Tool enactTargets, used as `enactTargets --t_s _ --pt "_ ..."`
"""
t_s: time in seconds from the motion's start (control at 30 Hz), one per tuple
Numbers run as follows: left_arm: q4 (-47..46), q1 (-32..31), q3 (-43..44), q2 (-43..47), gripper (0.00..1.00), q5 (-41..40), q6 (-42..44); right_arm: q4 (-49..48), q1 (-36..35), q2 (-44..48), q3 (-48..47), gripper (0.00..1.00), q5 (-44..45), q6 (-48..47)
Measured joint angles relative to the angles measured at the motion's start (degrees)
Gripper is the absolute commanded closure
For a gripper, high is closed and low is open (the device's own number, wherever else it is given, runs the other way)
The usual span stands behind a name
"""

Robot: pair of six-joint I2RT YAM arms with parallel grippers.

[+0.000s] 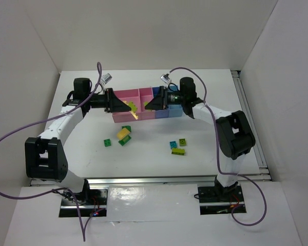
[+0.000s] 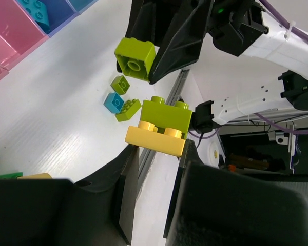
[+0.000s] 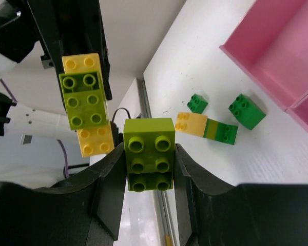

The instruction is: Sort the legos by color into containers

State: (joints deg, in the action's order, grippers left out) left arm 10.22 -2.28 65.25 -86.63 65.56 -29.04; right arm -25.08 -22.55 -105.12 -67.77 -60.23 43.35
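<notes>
Two grippers meet face to face in the air over the containers (image 1: pixel 127 95). The right gripper (image 3: pixel 149 166) is clamped on a lime brick (image 3: pixel 149 154). The left gripper (image 2: pixel 158 154) grips a yellow brick (image 2: pixel 155 139) with a second lime brick (image 2: pixel 167 115) stuck on top. I judge the step to be separating joined colours. Next, the free lime brick needs its bin. Other legos (image 1: pixel 124 134) lie on the worktop (image 1: pixel 154 159).

I can read no text, label, brand, number or sign in any of my three views; nothing legible to log.
</notes>
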Motion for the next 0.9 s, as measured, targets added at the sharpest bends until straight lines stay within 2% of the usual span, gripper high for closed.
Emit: enactTargets --t_s 0.13,0.23,0.33,0.47,0.7,0.73,0.87,0.9 --pt "0.09 0.02 0.00 -0.63 1.00 0.28 -0.13 0.57 -0.20 0.00 -0.20 0.88 3.21 0.26" --pt "0.63 0.28 0.00 -0.70 1.00 -0.81 -0.15 7.82 -0.20 -0.22 -3.10 0.88 8.11 -3.21" --pt "1.62 0.70 0.33 -1.46 1.00 -2.62 -0.31 18.78 -0.57 -1.44 -11.08 0.88 16.57 -8.11" --pt "3.02 1.25 0.44 -2.80 1.00 -5.62 -1.25 27.39 -0.68 -4.13 -21.05 0.87 26.38 -12.33" --pt "5.46 2.56 0.66 -2.89 1.00 -10.82 -1.46 41.42 -2.23 -17.66 -39.69 0.86 38.51 -18.56" --pt "5.81 2.60 0.72 -2.89 1.00 -11.21 -1.46 42.58 -2.60 -19.28 -40.87 0.84 39.34 -19.12" --pt "6.62 2.78 0.74 -2.89 1.00 -12.02 -1.42 47.12 -4.07 -23.93 -42.69 0.57 41.83 -20.68" --pt "6.80 2.78 0.74 -2.89 1.00 -12.15 -1.42 47.98 -4.37 -24.83 -43.25 0.46 42.25 -20.90"
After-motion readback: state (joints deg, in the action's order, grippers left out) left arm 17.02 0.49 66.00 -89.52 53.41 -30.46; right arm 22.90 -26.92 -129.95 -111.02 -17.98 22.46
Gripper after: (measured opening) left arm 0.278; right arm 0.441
